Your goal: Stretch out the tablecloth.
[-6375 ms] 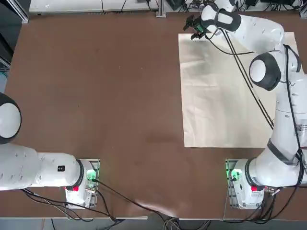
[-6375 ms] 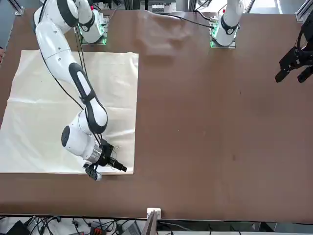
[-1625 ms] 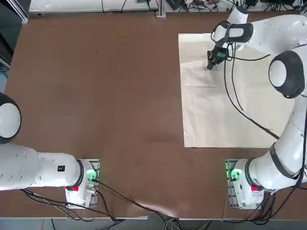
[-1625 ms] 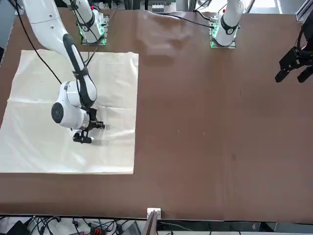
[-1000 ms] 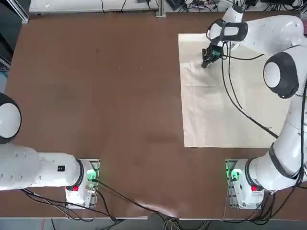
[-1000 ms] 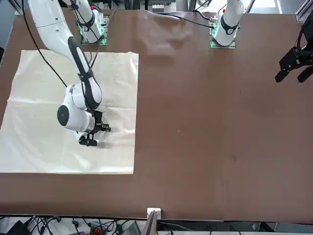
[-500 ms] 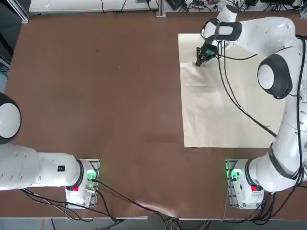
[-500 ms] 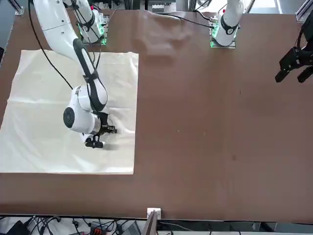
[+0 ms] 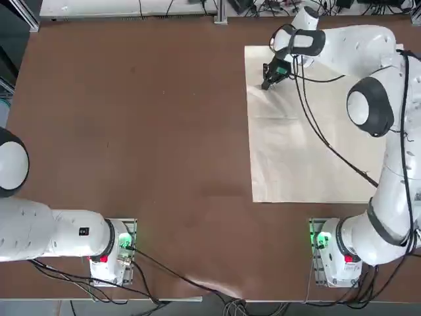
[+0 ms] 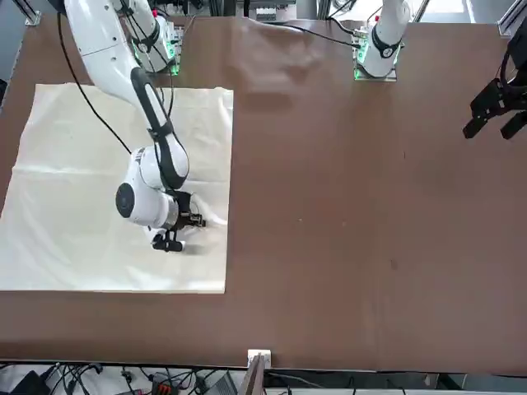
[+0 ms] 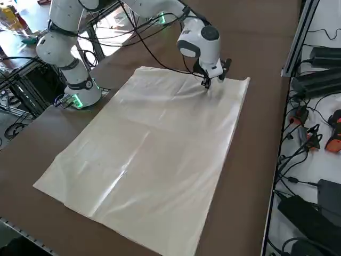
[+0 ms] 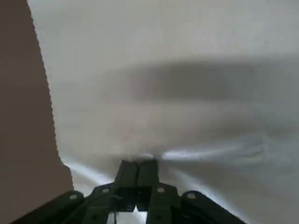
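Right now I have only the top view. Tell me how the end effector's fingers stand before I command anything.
Observer: In the wrist view, the end effector has its fingers pressed together, tips down at the cloth.
Operator: Say whether cloth is pinched.
Observer: I cannot tell. Creases fan out from the tips, and nothing more shows.
Operator: Check that no part of the cloth is lifted.
Observer: In the right side view none is lifted. It lies flat on the table, with soft creases.

Right arm hides tablecloth (image 9: 309,145) far-right corner.
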Controlling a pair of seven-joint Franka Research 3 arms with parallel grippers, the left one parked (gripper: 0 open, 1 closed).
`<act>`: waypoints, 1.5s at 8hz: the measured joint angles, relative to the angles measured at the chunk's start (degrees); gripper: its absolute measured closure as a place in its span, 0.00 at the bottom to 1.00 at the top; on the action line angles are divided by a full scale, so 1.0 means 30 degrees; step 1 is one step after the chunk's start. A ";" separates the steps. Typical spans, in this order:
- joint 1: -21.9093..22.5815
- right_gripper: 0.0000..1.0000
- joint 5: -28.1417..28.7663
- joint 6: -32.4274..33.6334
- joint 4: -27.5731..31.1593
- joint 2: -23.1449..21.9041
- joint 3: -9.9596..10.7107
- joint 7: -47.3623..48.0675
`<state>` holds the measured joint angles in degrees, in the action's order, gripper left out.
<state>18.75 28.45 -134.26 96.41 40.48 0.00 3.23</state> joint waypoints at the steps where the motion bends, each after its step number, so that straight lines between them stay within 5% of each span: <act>1: 0.0174 0.99 0.0213 -0.0001 -0.0266 0.0170 -0.0001 0.0000; 12: 0.1604 0.94 0.1101 0.0166 -0.3567 0.0979 0.0065 0.0472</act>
<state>23.56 31.75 -133.76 85.71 43.42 0.19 4.64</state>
